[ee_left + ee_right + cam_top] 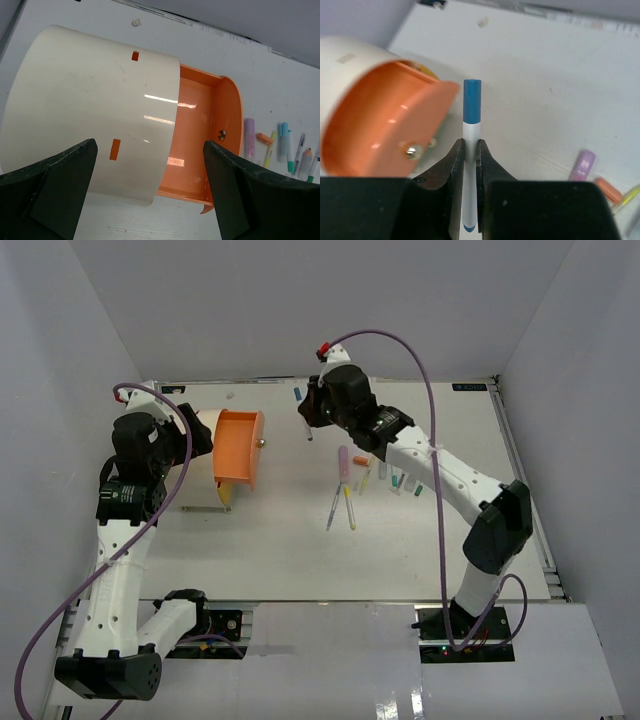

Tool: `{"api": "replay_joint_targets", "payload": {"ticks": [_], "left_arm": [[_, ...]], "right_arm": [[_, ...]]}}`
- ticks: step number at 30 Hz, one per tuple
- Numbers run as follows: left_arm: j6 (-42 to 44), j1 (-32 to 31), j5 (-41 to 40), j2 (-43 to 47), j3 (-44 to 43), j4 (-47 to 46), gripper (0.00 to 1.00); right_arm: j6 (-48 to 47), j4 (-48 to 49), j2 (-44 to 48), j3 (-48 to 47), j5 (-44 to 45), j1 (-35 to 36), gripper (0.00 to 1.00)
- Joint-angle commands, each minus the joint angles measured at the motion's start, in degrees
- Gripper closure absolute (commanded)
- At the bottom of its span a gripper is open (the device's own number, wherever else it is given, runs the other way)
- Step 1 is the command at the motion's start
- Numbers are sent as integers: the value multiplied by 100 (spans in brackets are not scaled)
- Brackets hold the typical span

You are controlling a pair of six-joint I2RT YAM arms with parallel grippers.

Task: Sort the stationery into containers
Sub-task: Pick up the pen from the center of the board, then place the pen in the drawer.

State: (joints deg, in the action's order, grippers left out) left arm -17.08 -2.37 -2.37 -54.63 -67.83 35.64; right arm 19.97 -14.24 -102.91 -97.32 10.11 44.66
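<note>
Right wrist view: blue-capped white plastic pen (471, 107) clamped mid-barrel in right gripper (470, 150), just beside open orange plastic drawer (380, 125). Light, stiff, probably slick; best gripped mid-barrel. Left gripper (149, 147) spread wide near cream drum (90, 100).

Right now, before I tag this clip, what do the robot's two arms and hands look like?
The left arm and right arm share white tubular links and chunky black joint housings. A thin purple cable loops loosely along each; the right one's starts at a red connector. The left hand and right hand have matte black, wedge-shaped fingers.
</note>
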Motion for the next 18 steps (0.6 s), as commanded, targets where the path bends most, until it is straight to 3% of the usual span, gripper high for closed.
{"api": "replay_joint_targets", "payload": {"ticks": [1,7,18], "left_arm": [[-67,-18,0,128,77,22,2],[-102,-18,-35,111,112,-4,2],[-164,-18,-185,251,191,-4,2]], "right_arm": [[410,439,447,-51,-412,95,92],[877,791,659,-217,-852,393,90],[1527,1178,-431,-1490,-589,991,85]]}}
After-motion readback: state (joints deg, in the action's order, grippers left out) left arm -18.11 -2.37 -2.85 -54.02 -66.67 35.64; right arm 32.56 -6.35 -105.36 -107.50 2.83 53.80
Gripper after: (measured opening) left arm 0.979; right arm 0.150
